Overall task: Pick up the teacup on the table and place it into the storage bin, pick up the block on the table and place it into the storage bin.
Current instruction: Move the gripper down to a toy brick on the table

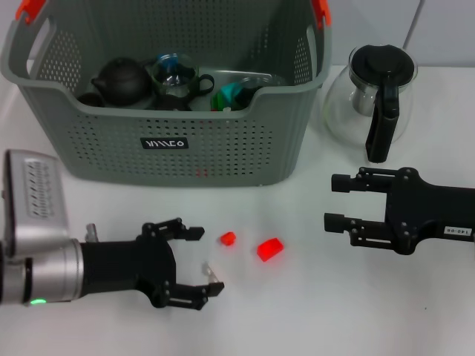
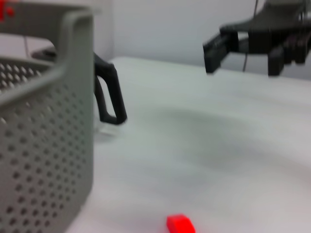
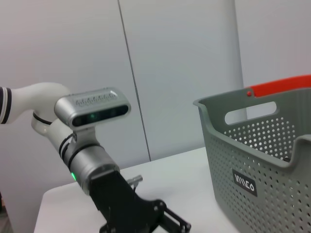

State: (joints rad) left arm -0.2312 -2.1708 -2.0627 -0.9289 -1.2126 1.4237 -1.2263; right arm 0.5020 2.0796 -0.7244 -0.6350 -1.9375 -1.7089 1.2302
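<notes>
**White table, bin at top**

Head view: bin (image 1: 178, 141) upper left, teacups inside; two blocks (image 1: 269, 249) lower centre on bare table (image 1: 334, 311). Left gripper (image 1: 200, 263) released beside them; right gripper (image 1: 332, 202) spread, mid-right.

Left wrist view: bin wall (image 2: 43, 145) left, block (image 2: 180, 224) bottom edge.

Right wrist view: grey wall panels (image 3: 170, 73) behind.

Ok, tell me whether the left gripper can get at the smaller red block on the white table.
Probably yes: the left gripper is open, and the smaller red block lies just beyond its fingertips on bare white table, with nothing between.
</notes>
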